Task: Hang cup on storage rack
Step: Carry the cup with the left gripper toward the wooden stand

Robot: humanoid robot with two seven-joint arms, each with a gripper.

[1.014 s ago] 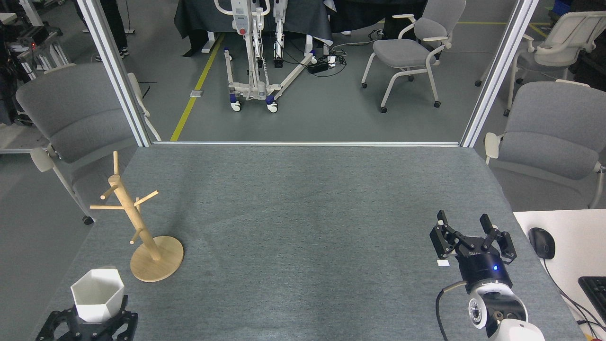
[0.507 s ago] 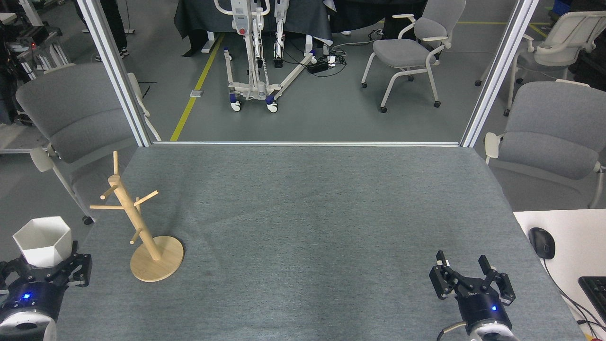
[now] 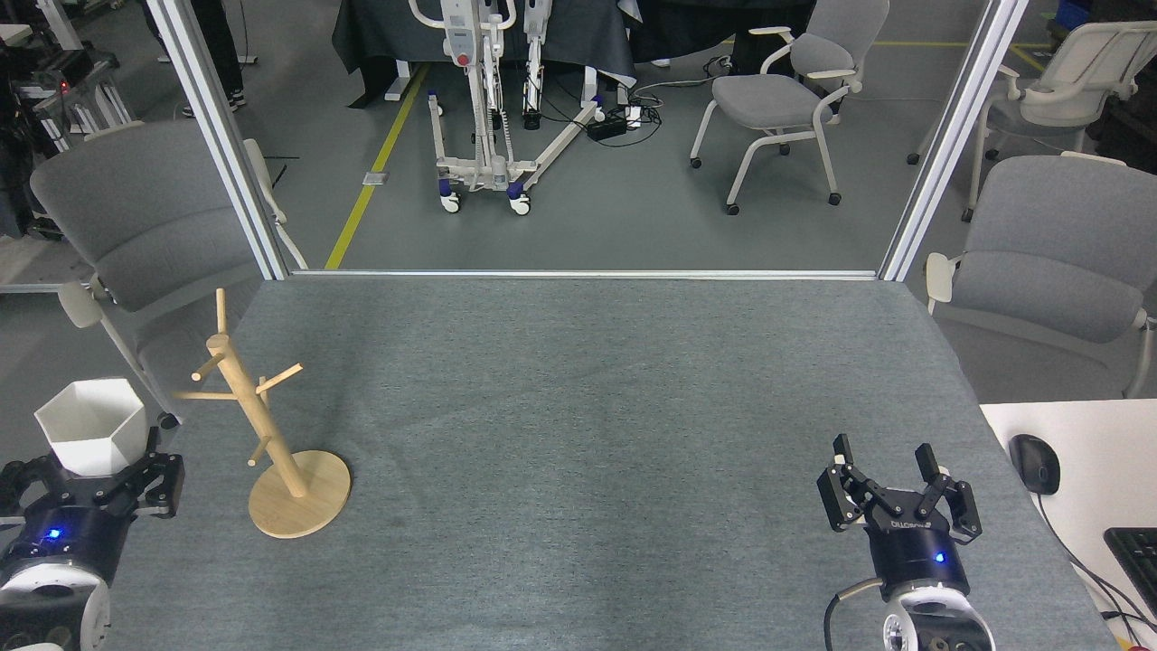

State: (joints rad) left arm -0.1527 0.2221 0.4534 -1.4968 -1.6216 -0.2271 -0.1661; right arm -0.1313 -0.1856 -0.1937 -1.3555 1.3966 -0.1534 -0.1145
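White and faceted, the cup (image 3: 91,425) sits upright at the lower left of the frame, its base pinched in the jaws of the left gripper (image 3: 88,470), just off the left edge of the grey felt table (image 3: 578,407). To its right the light wooden storage rack (image 3: 262,425) stands on its round base on the felt, apart from the cup. At the lower right, the right gripper (image 3: 886,470) hovers with jaws spread and nothing between them.
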